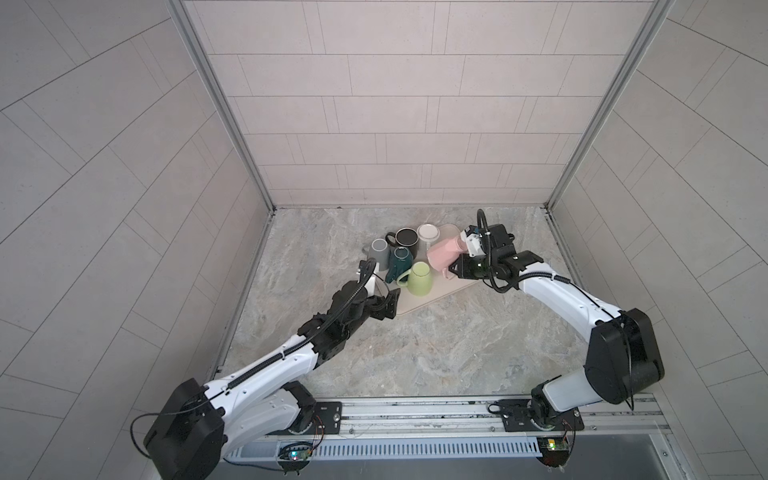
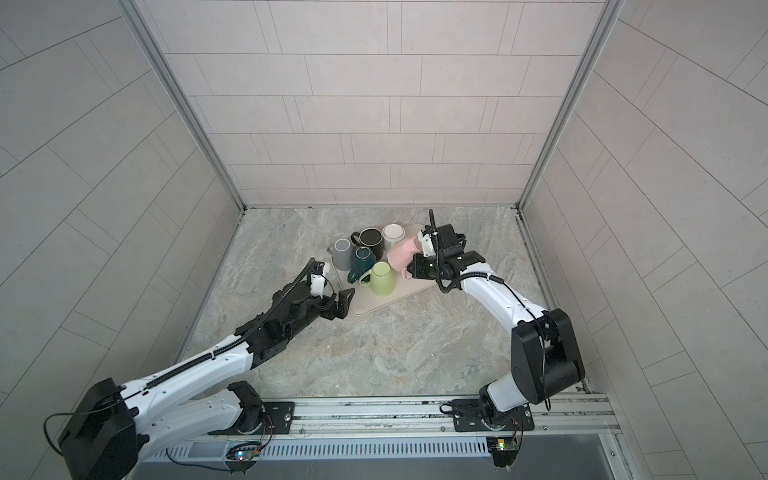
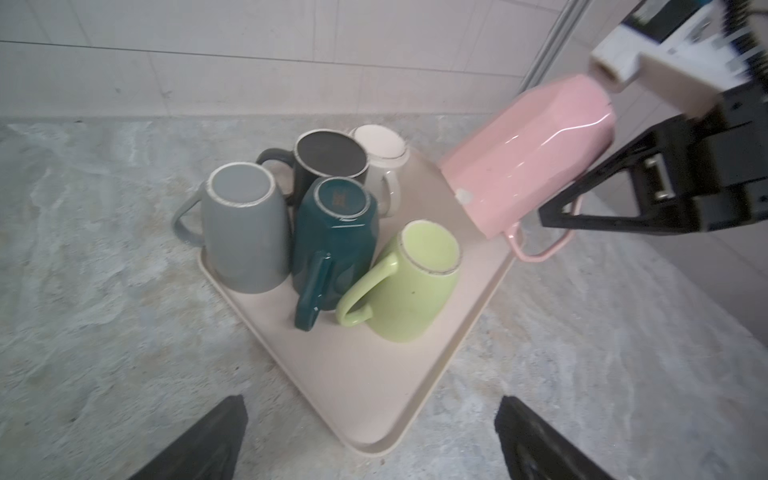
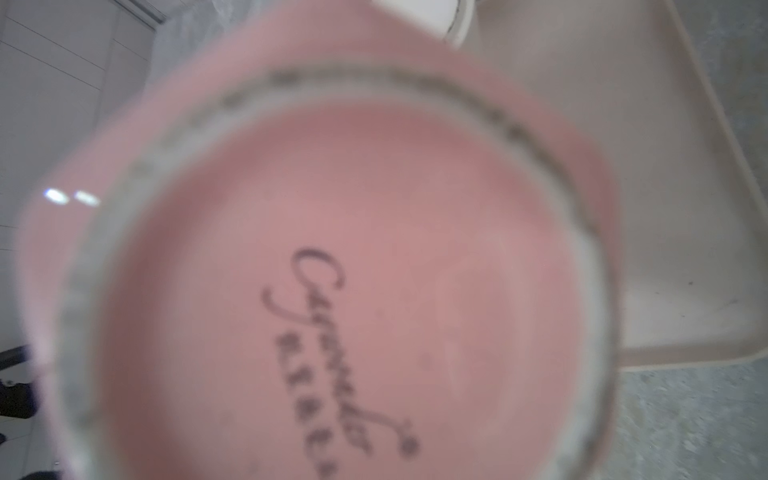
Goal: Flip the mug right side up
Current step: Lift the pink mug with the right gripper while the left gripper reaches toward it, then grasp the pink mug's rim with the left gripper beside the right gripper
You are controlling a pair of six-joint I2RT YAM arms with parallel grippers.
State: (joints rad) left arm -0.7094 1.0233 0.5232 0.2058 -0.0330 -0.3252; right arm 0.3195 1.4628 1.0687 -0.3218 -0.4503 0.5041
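The pink mug [image 1: 441, 254] [image 2: 400, 254] [image 3: 528, 158] hangs tilted above the right side of the beige tray [image 1: 419, 305] [image 2: 370, 306] [image 3: 353, 374]. Its mouth points down and to the left. My right gripper [image 1: 454, 269] [image 2: 412, 269] is shut on its handle [image 3: 536, 251]. In the right wrist view the mug's printed base [image 4: 332, 270] fills the frame and hides the jaws. My left gripper [image 1: 392, 301] [image 2: 345, 301] [image 3: 371, 405] stands open and holds nothing, low at the tray's near corner.
Several mugs stand upside down, close together on the tray: grey [image 1: 379, 251], black [image 1: 406, 239], white [image 1: 428, 233], teal [image 1: 399, 259] and green [image 1: 419, 279]. The tray sits on a marble-look floor [image 1: 415, 353] with tiled walls on three sides.
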